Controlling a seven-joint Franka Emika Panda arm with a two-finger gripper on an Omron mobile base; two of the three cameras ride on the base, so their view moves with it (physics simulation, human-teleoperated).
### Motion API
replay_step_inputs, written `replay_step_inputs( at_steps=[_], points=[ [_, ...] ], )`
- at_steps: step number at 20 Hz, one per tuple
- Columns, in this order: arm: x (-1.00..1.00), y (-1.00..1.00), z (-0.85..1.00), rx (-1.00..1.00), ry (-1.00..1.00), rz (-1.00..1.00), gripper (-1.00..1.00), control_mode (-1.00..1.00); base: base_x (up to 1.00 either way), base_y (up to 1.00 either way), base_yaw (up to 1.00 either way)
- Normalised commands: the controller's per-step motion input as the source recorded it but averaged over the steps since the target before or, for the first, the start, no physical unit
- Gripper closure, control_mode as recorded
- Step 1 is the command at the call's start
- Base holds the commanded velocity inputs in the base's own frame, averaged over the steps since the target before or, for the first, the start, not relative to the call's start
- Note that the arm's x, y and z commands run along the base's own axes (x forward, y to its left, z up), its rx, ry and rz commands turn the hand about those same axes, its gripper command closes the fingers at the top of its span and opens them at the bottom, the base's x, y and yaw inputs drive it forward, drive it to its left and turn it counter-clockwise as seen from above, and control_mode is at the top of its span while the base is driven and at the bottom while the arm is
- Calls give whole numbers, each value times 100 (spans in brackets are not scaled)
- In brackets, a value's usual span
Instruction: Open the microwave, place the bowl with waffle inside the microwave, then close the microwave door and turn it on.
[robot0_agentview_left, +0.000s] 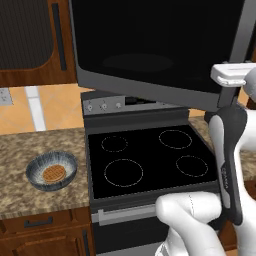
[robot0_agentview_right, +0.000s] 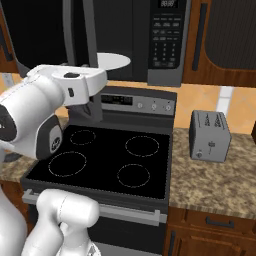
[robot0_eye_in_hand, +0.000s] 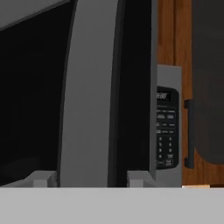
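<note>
- A speckled brown granite counter (robot0_agentview_left: 30, 145) runs on both sides of a black glass stove top (robot0_agentview_left: 150, 160) with four ring markings; brown wooden cabinets (robot0_agentview_left: 30, 40) hang above and sit below, and the wall behind is pale orange.
- The microwave (robot0_agentview_right: 150, 40) hangs above the stove. Its button panel (robot0_agentview_right: 167, 37) is on its right side, and the white round turntable (robot0_agentview_right: 112, 61) shows inside the open cavity.
- The microwave door (robot0_agentview_left: 155, 45) is swung wide open toward the robot. Its dark glossy glass panel spans the upper part of the left base view, with its long axis running left to right and its grey frame edge sloping down to the right.
- In the hand view, the door's grey vertical edge (robot0_eye_in_hand: 87, 96) stands upright just in front of the camera, with the button panel (robot0_eye_in_hand: 167, 131) beyond it to the right.
- The bowl (robot0_agentview_left: 51, 171) sits upright on the counter left of the stove, well apart from the microwave. The waffle (robot0_agentview_left: 54, 173) lies flat in its bottom.
- A small grey toaster (robot0_agentview_right: 210, 135) stands on the counter right of the stove.
- The open door hangs over the stove between the robot and the cavity.
- The gripper is up at the door's right edge, but the fingers are not clearly seen, so it cannot be told whether they are parted or closed.
</note>
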Motion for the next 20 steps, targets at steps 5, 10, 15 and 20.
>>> replay_step_inputs(
  at_steps=[5, 10, 15, 20],
  points=[
    [-44, 28, 0, -5, 2, 0, 100, -100, 0, 0, 0],
    [-2, 4, 0, 0, 0, 0, 100, -100, 0, 0, 0],
    [0, 0, 0, 0, 0, 0, 100, -100, 0, 0, 0],
    [0, 0, 0, 0, 0, 0, -100, -100, 0, 0, 0]
  ],
)
